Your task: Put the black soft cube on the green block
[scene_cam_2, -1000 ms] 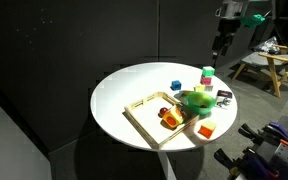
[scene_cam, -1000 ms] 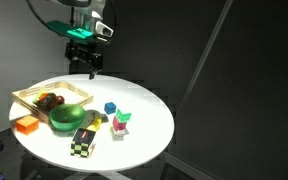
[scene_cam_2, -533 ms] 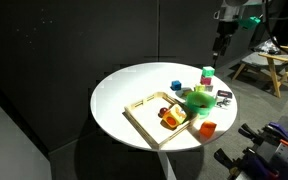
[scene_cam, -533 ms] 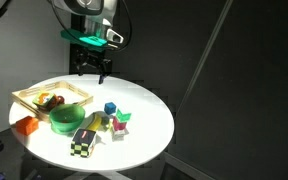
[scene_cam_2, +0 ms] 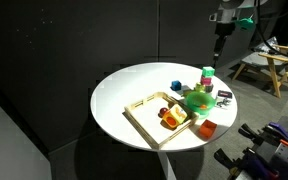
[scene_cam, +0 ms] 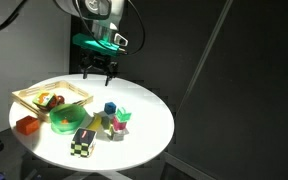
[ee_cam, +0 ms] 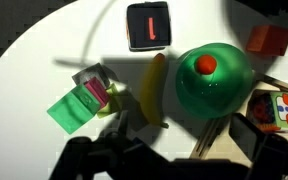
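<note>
In an exterior view, the hand (scene_cam: 101,72) hangs released above the far part of the round white desk (scene_cam: 149,135), fingers spread and nothing between them. Over the last second it has travelled sideways, away from the wooden tray (scene_cam: 29,95) and toward the space over the blue cube (scene_cam: 110,108). Its height looks little changed. The black soft cube (scene_cam: 82,142) rests on the desk near the front rim, just beside the green bowl (scene_cam: 67,120), where it stood a second ago. The green block (scene_cam: 120,116) sits near the blue cube, apart from the black soft cube.

In an exterior view, the hand (scene_cam_2: 218,42) is high over the far side of the desk (scene_cam_2: 114,110). The green block (scene_cam_2: 207,72) stands at the far edge of the group. The black soft cube (scene_cam_2: 225,96) shows only as a dark patch beside the green bowl (scene_cam_2: 196,98). No object has shifted.

In the wrist view, the hand (ee_cam: 174,160) appears as dark blurs along the bottom edge, wide apart and empty. The black soft cube (ee_cam: 149,27) lies at top centre, its upper face dark with a red mark. The green block (ee_cam: 69,110) lies at the left, touching a pink block (ee_cam: 96,93). A yellow banana-shaped item (ee_cam: 156,90) lies between these and the green bowl (ee_cam: 212,75).

Assessment: only the hand has moved, so this is transit. The cube is not yet grasped, and the hand must first be brought over it and lowered.
</note>
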Robot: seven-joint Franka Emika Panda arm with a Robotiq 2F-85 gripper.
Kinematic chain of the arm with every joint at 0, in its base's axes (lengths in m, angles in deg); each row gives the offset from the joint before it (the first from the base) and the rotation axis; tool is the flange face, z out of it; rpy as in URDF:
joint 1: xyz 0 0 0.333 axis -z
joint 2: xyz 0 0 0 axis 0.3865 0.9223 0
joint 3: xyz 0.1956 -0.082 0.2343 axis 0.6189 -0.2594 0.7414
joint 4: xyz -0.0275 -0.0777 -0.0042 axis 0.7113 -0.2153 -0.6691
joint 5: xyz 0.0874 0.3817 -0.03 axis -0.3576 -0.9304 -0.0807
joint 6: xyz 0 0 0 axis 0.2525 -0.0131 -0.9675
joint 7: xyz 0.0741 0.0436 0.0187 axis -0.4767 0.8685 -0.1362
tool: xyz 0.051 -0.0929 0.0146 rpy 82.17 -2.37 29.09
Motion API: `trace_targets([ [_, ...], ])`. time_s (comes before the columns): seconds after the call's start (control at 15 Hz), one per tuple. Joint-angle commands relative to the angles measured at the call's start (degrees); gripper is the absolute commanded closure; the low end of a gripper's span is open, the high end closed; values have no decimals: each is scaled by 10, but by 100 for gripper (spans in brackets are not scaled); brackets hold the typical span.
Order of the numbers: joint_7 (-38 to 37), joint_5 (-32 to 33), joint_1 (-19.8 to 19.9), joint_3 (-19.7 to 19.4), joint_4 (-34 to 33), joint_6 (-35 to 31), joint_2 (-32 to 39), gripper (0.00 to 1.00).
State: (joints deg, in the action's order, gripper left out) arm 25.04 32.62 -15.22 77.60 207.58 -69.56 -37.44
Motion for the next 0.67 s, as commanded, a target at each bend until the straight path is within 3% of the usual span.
trace_targets([
  [0.0, 45, 10, 10, 4, -41, 22, 24, 0],
  [0.6, 30, 1, 9, 8, -19, 4, 18, 0],
])
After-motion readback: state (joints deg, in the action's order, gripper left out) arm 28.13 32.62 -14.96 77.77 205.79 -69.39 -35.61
